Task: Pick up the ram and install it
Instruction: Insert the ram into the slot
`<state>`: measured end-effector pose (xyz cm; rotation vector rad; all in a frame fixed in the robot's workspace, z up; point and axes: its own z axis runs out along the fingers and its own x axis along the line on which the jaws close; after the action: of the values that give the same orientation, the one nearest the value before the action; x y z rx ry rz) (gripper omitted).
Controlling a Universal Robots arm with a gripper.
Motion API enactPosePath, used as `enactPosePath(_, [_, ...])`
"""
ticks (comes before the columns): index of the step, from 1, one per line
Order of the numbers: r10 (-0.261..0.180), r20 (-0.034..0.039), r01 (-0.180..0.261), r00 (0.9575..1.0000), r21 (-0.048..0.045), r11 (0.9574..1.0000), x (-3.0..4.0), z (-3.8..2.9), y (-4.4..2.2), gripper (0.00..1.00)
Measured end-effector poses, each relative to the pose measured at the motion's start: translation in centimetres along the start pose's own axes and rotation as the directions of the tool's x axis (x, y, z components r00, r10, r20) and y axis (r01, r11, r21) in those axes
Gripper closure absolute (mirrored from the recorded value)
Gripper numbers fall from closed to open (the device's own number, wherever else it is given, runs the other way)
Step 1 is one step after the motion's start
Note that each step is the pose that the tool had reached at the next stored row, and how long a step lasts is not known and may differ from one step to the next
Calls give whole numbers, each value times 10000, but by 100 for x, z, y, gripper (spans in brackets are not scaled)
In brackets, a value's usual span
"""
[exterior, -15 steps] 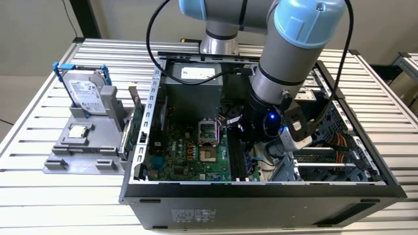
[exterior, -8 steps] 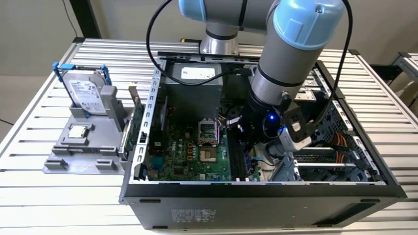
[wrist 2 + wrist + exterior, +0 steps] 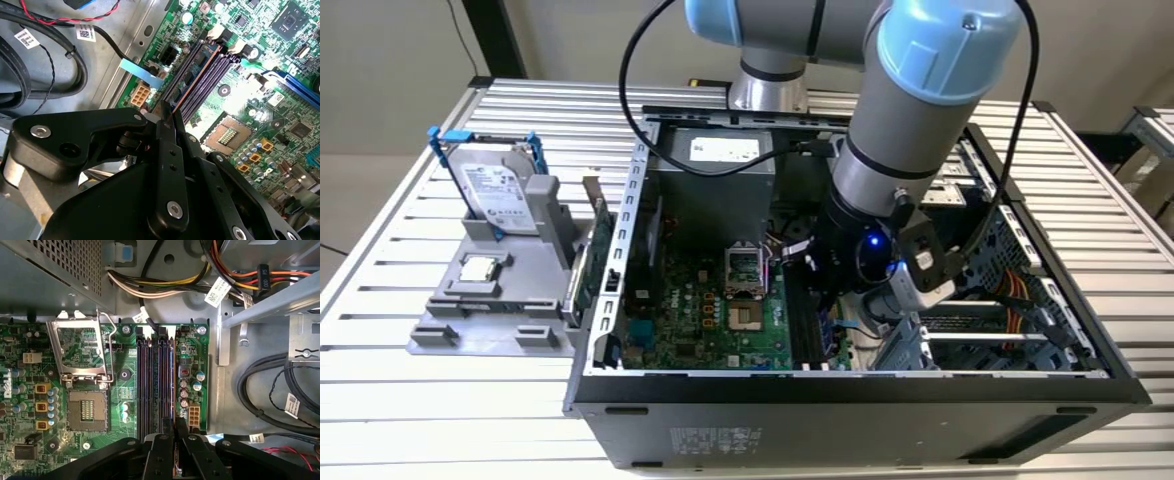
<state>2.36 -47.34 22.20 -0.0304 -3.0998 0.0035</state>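
Ram (image 3: 192, 80) stands on edge in one of the long slots (image 3: 150, 385), its thin coppery top edge running away from the tool (image 3: 167, 125) in the second wrist view. The tool's two black fingers (image 3: 162, 450) are drawn close together over the near end of that edge; whether they pinch the stick or merely press on it cannot be told. In the first wrist view the same edge shows as a narrow line between the dark slot rails, just beside the open, empty CPU socket (image 3: 87, 410).

By this showing the pick-up is done and the stick sits in line with its slot. Whether it is pushed fully home and its end latches have closed is not visible, so seating may be unfinished.

Farther off, in the exterior view, the arm (image 3: 907, 140) reaches down into the open case (image 3: 854, 390). Beyond the case, toward that view's left, a grey fixture (image 3: 494, 300) on the slatted counter (image 3: 400, 410) carries a hard drive (image 3: 494, 190) and a small silver chip (image 3: 480, 268).
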Motion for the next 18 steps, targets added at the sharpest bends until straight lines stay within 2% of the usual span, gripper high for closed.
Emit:
enactPosePath(8, [0,-7,0,10000,3,10000,-1,35,9,100])
enactPosePath(18, [0,-33,0,10000,2,10000,-1,38,9,100])
